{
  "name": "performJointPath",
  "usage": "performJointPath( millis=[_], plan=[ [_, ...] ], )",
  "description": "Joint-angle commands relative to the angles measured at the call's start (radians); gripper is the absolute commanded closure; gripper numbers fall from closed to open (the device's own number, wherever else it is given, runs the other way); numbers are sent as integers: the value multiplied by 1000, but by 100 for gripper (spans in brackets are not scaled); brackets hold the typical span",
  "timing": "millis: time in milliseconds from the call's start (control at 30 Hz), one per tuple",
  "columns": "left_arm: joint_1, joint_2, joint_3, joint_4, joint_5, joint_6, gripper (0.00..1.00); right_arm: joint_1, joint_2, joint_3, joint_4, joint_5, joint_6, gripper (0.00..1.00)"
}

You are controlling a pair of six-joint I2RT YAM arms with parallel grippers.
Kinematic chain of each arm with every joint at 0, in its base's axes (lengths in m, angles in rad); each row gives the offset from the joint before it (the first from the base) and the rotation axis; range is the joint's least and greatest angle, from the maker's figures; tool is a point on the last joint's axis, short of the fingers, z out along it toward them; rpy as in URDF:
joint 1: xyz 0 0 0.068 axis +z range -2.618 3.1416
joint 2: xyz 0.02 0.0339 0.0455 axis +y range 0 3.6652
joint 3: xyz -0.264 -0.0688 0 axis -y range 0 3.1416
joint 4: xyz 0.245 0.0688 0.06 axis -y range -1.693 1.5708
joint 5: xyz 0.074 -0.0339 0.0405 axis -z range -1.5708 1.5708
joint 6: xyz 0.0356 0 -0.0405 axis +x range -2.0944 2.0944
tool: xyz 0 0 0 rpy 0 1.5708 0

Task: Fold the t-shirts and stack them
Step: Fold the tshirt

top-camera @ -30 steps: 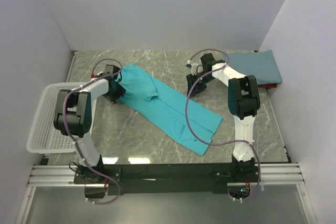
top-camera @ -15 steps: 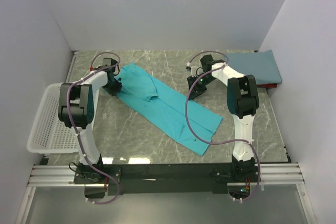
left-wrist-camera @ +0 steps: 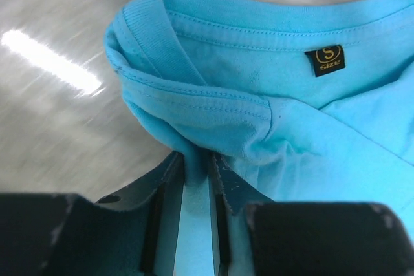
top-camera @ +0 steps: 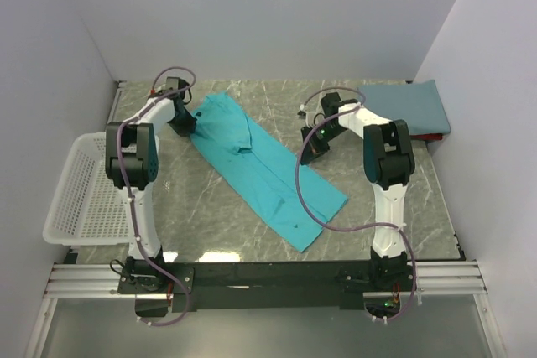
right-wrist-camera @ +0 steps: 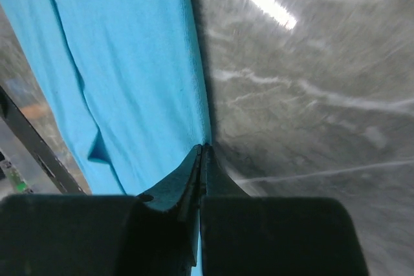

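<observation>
The bright teal t-shirt (top-camera: 260, 169) lies stretched in a long diagonal strip on the marble table, collar at the far left, hem at the near right. My left gripper (top-camera: 186, 126) is shut on the cloth beside the collar. In the left wrist view my left gripper (left-wrist-camera: 196, 159) pinches a fold of teal cloth (left-wrist-camera: 259, 95) below the collar's size label (left-wrist-camera: 328, 60). My right gripper (top-camera: 312, 150) is shut on the shirt's right edge, seen in the right wrist view (right-wrist-camera: 202, 150). The slate-blue t-shirt (top-camera: 411, 106) lies folded at the back right corner.
A white mesh basket (top-camera: 80, 194) stands at the table's left edge. A red item (top-camera: 434, 137) shows under the folded shirt's near edge. White walls close the back and both sides. Bare marble (top-camera: 193, 207) lies in front of the teal shirt.
My left gripper has moved toward the back wall, pulling the collar end with it. The teal shirt has turned a little, and its hem end has slid left. My right gripper has barely moved.
</observation>
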Motion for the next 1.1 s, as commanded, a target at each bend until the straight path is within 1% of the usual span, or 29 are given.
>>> performJointPath(
  millis=[0, 67, 100, 167, 200, 233, 267, 300, 333, 367, 433, 467, 500, 533, 567, 633, 667, 700, 733, 767, 800, 833, 867, 900, 933, 967, 1000, 1033, 1067],
  plan=[
    [4, 99, 114, -1, 115, 107, 73, 0, -112, -143, 54, -55, 56, 100],
    [3, 131, 187, 21, 170, 150, 73, 15, -180, -227, 97, -55, 85, 100],
    [1, 160, 210, 31, 241, 164, 73, 32, -201, -313, 136, -43, 92, 100],
    [-2, 188, 279, 61, 331, 208, 72, 86, -260, -388, 173, -31, 111, 100],
    [-5, 214, 304, 71, 424, 222, 71, 104, -277, -445, 198, -32, 118, 100],
    [-6, 225, 327, 77, 461, 235, 71, 144, -292, -464, 204, -31, 121, 100],
    [-14, 235, 370, 93, 496, 259, 71, 158, -321, -476, 210, -28, 119, 99],
    [-17, 257, 388, 102, 544, 271, 71, 167, -335, -490, 215, -25, 121, 96],
    [-20, 265, 408, 105, 585, 278, 71, 172, -361, -490, 217, -14, 122, 89],
    [-25, 278, 448, 99, 589, 288, 71, 167, -369, -485, 218, -5, 122, 84],
    [-26, 282, 477, 94, 574, 301, 70, 143, -384, -453, 223, 18, 124, 75],
    [-26, 272, 493, 94, 558, 314, 70, 100, -386, -441, 227, 12, 130, 72],
    [-25, 265, 497, 91, 546, 325, 69, 79, -380, -398, 220, 5, 130, 71],
    [-25, 256, 502, 93, 519, 339, 68, 60, -352, -369, 209, 0, 127, 68],
    [-22, 243, 502, 93, 506, 359, 66, 45, -335, -338, 195, -5, 110, 67],
    [-16, 197, 491, 101, 494, 380, 63, 16, -303, -251, 181, -5, 109, 64],
    [-11, 153, 466, 107, 488, 400, 62, 12, -257, -216, 172, -12, 113, 62],
    [-9, 127, 444, 128, 480, 410, 58, 11, -225, -132, 163, -21, 115, 61],
    [-8, 96, 421, 139, 471, 419, 56, 12, -161, -90, 161, -32, 124, 60],
    [-6, 34, 369, 146, 448, 442, 54, 12, -128, -46, 175, -41, 168, 60],
    [-6, -2, 340, 159, 436, 451, 52, 12, -95, 35, 186, -67, 194, 60],
    [-6, -40, 303, 182, 419, 459, 50, 15, -30, 74, 200, -77, 226, 59],
    [-3, -118, 227, 197, 393, 469, 49, 19, 1, 116, 226, -65, 321, 59],
    [0, -158, 185, 209, 383, 472, 45, 22, 30, 196, 236, -52, 357, 59],
    [6, -198, 141, 223, 379, 471, 42, 29, 82, 235, 244, -40, 386, 58],
    [23, -276, 44, 260, 382, 456, 39, 32, 100, 266, 259, -22, 451, 58],
    [35, -312, -5, 277, 424, 439, 35, 35, 116, 301, 305, 0, 490, 58],
    [52, -350, -59, 300, 454, 418, 35, 40, 125, 309, 334, 50, 525, 57],
    [88, -413, -160, 335, 493, 376, 35, 42, 139, 312, 397, 73, 594, 57]
  ],
)
